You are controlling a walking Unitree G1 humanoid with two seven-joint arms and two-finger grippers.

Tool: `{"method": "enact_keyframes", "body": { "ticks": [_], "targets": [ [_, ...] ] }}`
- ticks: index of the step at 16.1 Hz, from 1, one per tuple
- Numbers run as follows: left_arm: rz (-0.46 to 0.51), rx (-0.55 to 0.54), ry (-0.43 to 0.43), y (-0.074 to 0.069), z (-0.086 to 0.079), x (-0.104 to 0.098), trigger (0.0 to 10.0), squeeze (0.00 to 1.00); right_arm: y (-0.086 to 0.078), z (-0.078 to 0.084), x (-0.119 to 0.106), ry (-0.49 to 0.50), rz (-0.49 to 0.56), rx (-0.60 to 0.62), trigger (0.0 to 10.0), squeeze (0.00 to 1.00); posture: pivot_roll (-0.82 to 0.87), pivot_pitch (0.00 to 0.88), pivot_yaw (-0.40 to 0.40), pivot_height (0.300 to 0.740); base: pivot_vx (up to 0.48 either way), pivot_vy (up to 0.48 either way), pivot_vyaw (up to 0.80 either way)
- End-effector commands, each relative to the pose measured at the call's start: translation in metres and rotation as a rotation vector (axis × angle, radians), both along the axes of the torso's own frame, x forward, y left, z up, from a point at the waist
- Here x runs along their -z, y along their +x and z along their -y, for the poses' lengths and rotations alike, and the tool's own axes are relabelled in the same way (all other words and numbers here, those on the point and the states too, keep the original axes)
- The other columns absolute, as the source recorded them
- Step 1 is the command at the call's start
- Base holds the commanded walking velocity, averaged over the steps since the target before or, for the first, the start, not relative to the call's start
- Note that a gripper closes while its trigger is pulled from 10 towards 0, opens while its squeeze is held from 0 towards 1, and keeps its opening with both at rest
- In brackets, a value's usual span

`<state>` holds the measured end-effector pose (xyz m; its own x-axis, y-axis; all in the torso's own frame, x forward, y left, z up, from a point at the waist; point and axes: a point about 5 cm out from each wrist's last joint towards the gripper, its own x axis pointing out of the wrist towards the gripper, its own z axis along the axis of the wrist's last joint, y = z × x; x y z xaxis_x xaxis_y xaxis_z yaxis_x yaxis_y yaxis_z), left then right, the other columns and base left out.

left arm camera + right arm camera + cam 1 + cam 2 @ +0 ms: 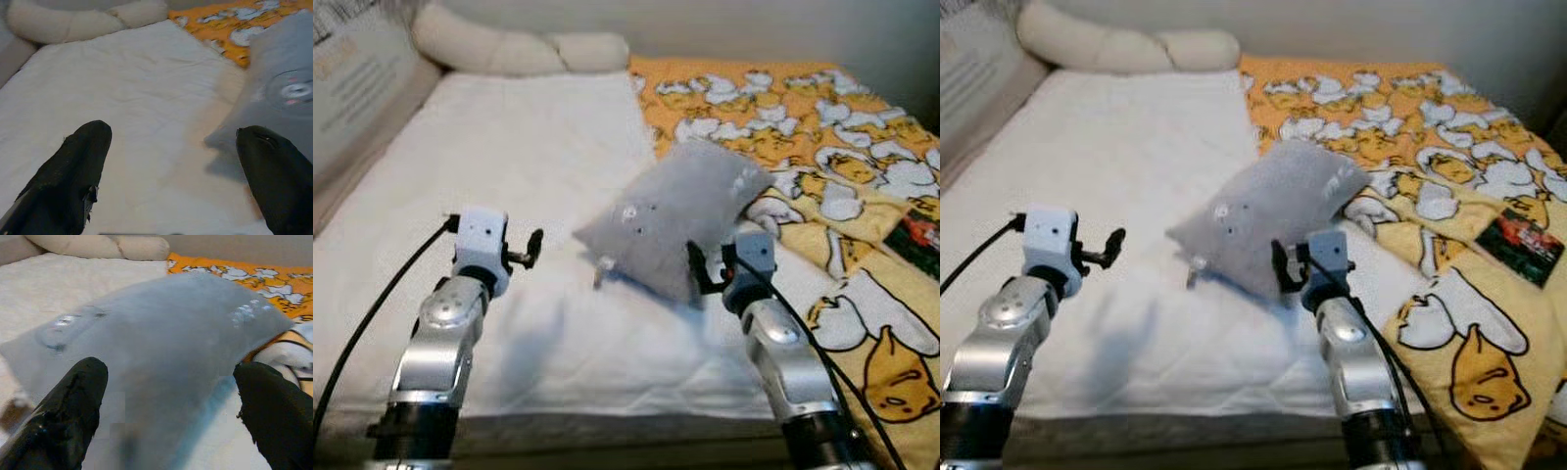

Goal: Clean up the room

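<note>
A grey pillow (675,211) lies tilted on the bed where the white sheet (509,147) meets the yellow patterned blanket (803,108); its outline is blurred. My right gripper (712,266) is open at the pillow's near edge. In the right wrist view the pillow (166,333) spans the gap between the black fingers (68,406) without being clamped. My left gripper (530,251) is open above the white sheet, to the left of the pillow and apart from it. The left wrist view has the pillow (283,83) beside one fingertip (274,166).
A long cream bolster (509,49) lies across the head of the bed. A small dark flat object (918,235) rests on the blanket at the far right. A padded panel (352,88) borders the bed on the left. The mattress's front edge (607,416) is just below my arms.
</note>
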<state>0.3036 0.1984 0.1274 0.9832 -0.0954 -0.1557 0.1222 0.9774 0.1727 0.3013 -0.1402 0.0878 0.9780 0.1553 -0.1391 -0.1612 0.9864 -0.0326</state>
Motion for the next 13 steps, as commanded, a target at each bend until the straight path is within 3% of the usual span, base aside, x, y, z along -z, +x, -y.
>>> {"method": "enact_keyframes", "body": {
  "ticks": [1,3,5,13],
  "targets": [
    [-0.001,0.021,0.007,0.0016,0.0068,-0.0003,10.0,0.0,0.0011,0.0045,-0.0024,-0.053,0.012,-0.012,10.0,0.0,0.0,0.0,-0.019,0.74,0.368,0.0,0.8],
    [0.0,0.023,0.008,0.0021,0.007,-0.0007,10.0,0.0,0.0012,0.0043,-0.002,-0.032,0.011,-0.002,10.0,0.0,0.01,0.0,-0.02,0.74,0.373,0.0,0.8],
    [0.001,0.018,0.01,0.0027,0.0063,-0.0008,10.0,0.0,0.0009,0.0062,-0.0009,0.013,0.0,0.014,10.0,0.0,0.0,0.0,-0.02,0.74,0.339,0.0,0.0],
    [-0.003,0.033,0.022,0.0021,0.0078,0.0,10.0,0.0,0.0004,0.0051,0.001,0.015,-0.015,-0.001,10.0,0.0,0.0,0.0,-0.019,0.74,0.0,0.0,0.0]
  ]
}}
